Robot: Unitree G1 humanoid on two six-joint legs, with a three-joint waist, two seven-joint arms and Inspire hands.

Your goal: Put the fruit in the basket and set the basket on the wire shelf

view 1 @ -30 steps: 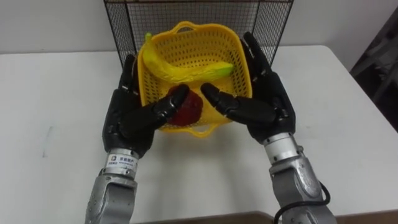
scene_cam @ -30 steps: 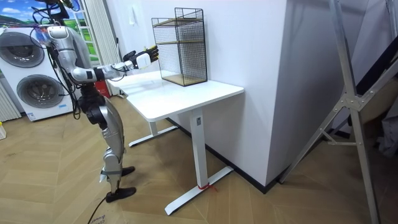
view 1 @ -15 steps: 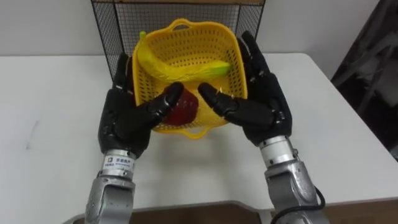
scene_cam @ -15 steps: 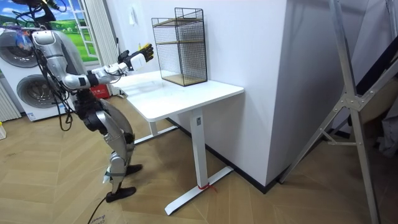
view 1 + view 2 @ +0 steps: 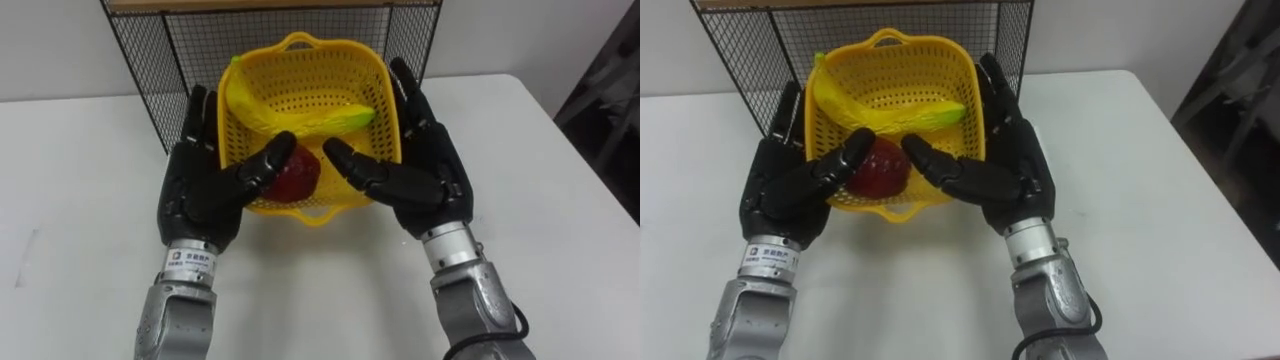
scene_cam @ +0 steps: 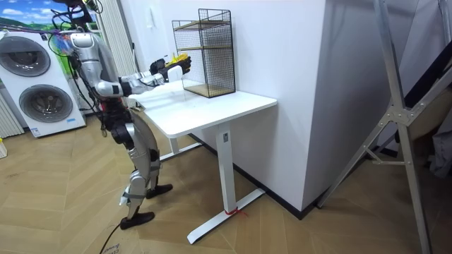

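The yellow plastic basket (image 5: 330,75) is pressed between the left hand (image 5: 200,190) and right hand (image 5: 425,180) — fingers straight along its sides. Inside lie a yellow banana (image 5: 270,112) and round red apple (image 5: 298,178).

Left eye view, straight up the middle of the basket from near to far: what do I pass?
Near rim of the basket → red fruit → banana → the basket's far handle → wire shelf. The thumbs overlap the fruit, so I left them out.
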